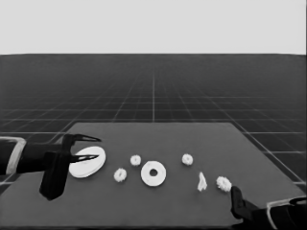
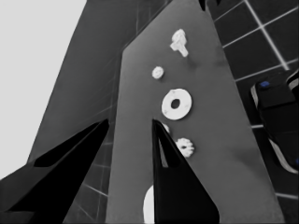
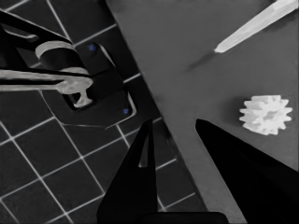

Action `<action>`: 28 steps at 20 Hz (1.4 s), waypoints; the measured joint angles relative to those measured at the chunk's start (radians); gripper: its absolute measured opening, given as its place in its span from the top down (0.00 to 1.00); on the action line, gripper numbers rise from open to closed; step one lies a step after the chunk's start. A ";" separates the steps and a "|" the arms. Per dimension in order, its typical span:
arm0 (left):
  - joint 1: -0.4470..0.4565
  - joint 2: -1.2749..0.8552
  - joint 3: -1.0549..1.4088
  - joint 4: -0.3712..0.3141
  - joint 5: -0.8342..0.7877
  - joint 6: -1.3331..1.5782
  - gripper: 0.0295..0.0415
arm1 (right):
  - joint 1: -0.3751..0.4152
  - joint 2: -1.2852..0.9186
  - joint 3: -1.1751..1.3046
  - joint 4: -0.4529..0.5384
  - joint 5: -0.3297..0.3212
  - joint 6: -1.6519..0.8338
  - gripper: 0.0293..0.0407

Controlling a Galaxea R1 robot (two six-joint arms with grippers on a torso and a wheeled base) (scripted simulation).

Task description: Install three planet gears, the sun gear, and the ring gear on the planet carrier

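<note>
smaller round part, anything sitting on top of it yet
Nothing: the smaller round part lies bare, its centre hole open. All four gears lie apart on the table, the nearest gear just behind it. Its underside is hidden.

Larger round part (image 1: 87, 162) lies left of smaller round part (image 1: 153, 173), seemingly apart

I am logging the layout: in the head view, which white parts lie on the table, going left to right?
Larger white round part under the waiting left gripper → small white toothed gear → second gear → smaller white round part with a wide hole → third gear → thin white piece → fourth gear.
</note>
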 joint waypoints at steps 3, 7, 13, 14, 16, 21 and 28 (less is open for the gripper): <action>0.029 -0.001 0.025 -0.026 0.018 -0.001 0.84 | -0.022 0.005 0.016 0.026 0.008 -0.001 0.62; 0.330 0.663 -0.341 0.266 0.983 -1.362 0.10 | -0.007 0.000 -0.001 0.003 0.001 0.000 0.20; 0.348 0.800 -0.830 -0.121 0.848 -1.632 0.25 | -0.006 0.000 -0.003 0.001 0.000 0.000 0.19; 0.349 0.804 -0.844 -0.129 0.846 -1.632 0.25 | -0.006 0.000 -0.003 0.001 0.000 0.000 0.19; 0.489 0.829 -0.927 -0.004 0.793 -1.595 0.25 | -0.006 0.000 -0.003 0.000 0.000 0.000 0.19; 0.553 0.853 -0.996 0.046 0.756 -1.564 0.25 | -0.006 0.000 -0.003 0.000 0.000 0.000 0.19; 0.556 0.854 -1.001 0.050 0.753 -1.562 0.86 | -0.006 0.000 -0.003 0.000 0.000 0.000 0.19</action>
